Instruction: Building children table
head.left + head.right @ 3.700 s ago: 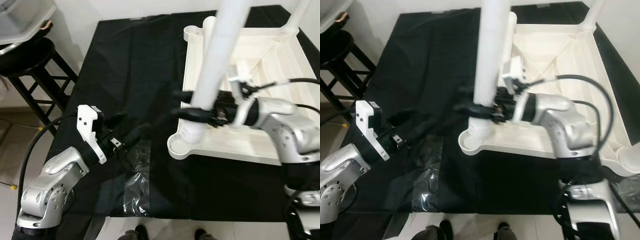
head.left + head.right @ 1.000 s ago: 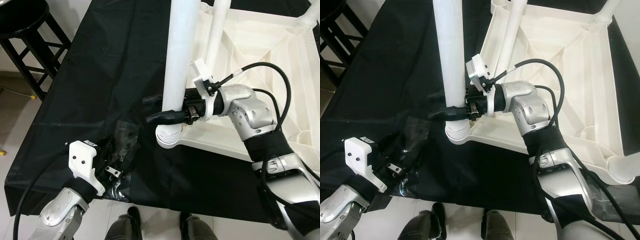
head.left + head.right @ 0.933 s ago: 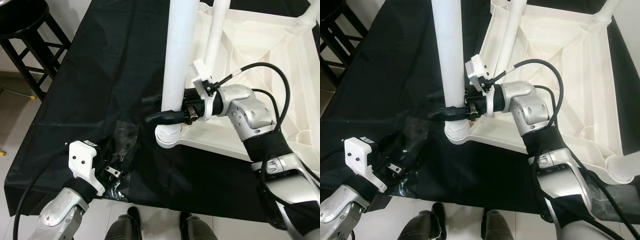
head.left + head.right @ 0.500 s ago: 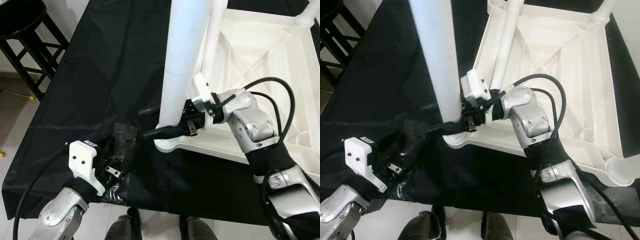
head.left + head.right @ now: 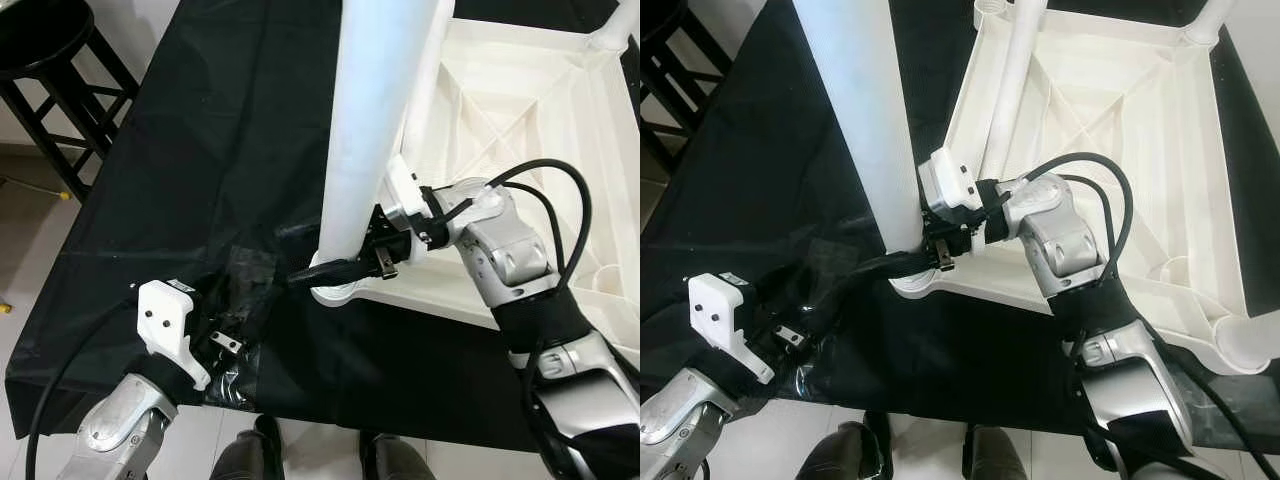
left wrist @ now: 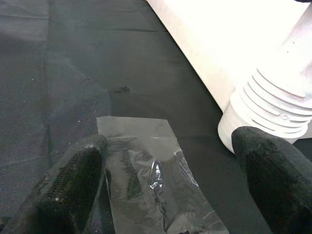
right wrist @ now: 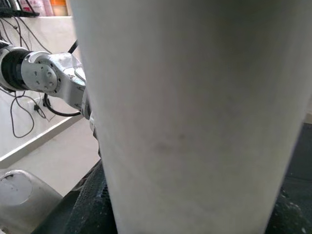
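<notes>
Left gripper (image 5: 235,325) is hovering low over the near left part of the black cloth (image 5: 210,150), its two black fingers (image 6: 73,180) spread wide apart and holding nothing. Under it a crumpled clear plastic sheet (image 6: 151,183) is lying flat on the cloth. Far on the left a black stool (image 5: 55,60) is standing beside the cloth.

Going right, the white table leg (image 5: 375,130) is standing almost upright, its long axis running up toward the camera and leaning a little to the far side. Its ribbed lower end is sitting in the near left corner socket (image 5: 335,290) of the upturned white table top (image 5: 520,120), which is lying on the right half of the cloth with its ribbed underside facing up. A second leg (image 5: 1010,70) is lying in the table top along its left side, and another one (image 5: 1200,25) is rising from the far right corner.

The right gripper (image 5: 325,270) is reaching in from the right, its fingers pinching the base of the near leg just above the socket.
</notes>
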You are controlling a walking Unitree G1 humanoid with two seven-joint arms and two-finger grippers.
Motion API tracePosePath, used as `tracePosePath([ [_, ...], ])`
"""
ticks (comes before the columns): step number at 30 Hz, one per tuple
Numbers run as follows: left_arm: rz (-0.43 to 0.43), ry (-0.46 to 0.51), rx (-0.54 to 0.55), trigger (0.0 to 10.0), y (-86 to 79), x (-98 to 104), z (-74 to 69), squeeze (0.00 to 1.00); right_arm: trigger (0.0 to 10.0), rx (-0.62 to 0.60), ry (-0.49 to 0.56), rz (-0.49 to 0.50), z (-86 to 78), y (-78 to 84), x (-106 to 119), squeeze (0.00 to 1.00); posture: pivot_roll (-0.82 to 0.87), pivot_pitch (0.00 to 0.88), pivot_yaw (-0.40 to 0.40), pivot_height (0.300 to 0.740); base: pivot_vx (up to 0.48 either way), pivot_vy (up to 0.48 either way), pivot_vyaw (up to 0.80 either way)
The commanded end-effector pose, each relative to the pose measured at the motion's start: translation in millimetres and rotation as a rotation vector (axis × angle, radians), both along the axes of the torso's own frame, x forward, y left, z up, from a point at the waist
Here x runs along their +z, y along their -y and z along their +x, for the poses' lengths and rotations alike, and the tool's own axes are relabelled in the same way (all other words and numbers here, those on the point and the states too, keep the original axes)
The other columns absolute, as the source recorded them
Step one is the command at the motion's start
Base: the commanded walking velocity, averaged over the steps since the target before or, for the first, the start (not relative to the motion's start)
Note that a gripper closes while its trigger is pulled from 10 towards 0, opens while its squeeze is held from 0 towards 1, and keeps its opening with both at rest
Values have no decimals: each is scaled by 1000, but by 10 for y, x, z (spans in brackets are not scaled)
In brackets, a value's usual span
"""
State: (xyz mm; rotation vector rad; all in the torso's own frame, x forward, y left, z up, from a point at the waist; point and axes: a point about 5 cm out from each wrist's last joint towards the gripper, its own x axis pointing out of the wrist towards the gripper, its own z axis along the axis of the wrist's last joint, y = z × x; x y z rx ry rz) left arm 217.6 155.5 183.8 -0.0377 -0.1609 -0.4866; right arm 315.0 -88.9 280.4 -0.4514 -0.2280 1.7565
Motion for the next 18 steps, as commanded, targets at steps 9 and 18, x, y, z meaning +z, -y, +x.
tracePosePath([
  [9,22,-16,6,10000,-46,-41,-26,0,10000,59,-261,-221,-89,241,-473,0,31,413,23,740,0,0,0],
  [18,21,-17,5,10000,-49,-44,-23,0,10000,-22,-268,-153,-22,248,-516,0,24,413,21,740,0,0,0],
])
